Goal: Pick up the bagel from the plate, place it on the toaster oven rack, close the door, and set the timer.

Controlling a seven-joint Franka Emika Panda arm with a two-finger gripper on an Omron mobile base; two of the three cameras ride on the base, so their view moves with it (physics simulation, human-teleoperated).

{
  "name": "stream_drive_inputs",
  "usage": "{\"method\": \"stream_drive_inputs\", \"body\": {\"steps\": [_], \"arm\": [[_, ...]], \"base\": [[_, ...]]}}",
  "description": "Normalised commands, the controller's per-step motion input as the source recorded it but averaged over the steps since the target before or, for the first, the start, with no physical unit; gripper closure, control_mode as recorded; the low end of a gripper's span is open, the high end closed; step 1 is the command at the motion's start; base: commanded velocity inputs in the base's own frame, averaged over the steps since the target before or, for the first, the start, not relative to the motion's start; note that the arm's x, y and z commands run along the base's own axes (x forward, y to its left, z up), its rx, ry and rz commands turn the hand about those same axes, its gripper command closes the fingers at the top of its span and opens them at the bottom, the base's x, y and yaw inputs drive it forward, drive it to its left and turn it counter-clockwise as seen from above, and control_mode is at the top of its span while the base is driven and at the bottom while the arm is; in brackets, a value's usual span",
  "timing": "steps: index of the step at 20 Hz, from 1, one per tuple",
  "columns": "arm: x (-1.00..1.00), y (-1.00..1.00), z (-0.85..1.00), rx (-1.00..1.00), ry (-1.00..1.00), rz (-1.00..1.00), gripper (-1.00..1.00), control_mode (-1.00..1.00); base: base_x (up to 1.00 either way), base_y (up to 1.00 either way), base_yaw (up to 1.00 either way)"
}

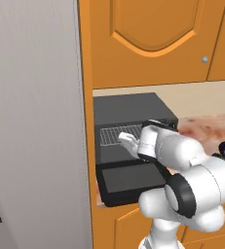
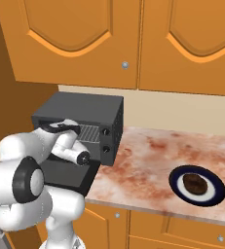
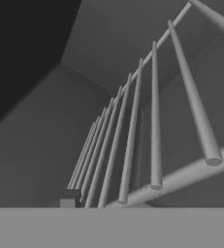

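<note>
The gripper point(image 2: 87, 154) is standing at the open mouth of the toaster oven point(image 2: 80, 114), with the hand view looking closely along the bars of the toaster oven rack point(image 3: 133, 140). Whether its jaws are pinching the rack's front bar cannot be told from these pictures. The bagel point(image 2: 196, 183) is lying on the plate point(image 2: 216, 192), untouched, on the table point(image 2: 148, 160). It is sitting well apart from the gripper, off to the arm's right along the table. The door point(image 1: 131, 180) is lying folded down flat in front of the cavity, beneath the wrist. Judgement: the coming move is hinging on the rack; the arm is needing to work the rack at the oven mouth before any pickup.
</note>
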Motion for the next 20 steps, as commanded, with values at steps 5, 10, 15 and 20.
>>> {"method": "stream_drive_inputs", "body": {"steps": [5,10,15,20], "arm": [[-0.81,0.00,0.00,0.00,0.09,0.00,1.00,-1.00],[-0.82,0.00,0.00,0.00,0.10,0.00,1.00,-1.00],[-0.82,0.00,-0.02,0.00,0.16,0.00,-1.00,-1.00],[-0.70,-0.04,0.00,0.00,0.15,-0.03,-1.00,-1.00]], "base": [[0.00,0.00,0.00],[0.00,0.00,0.00],[0.00,0.00,0.00],[0.00,0.00,0.00]]}}
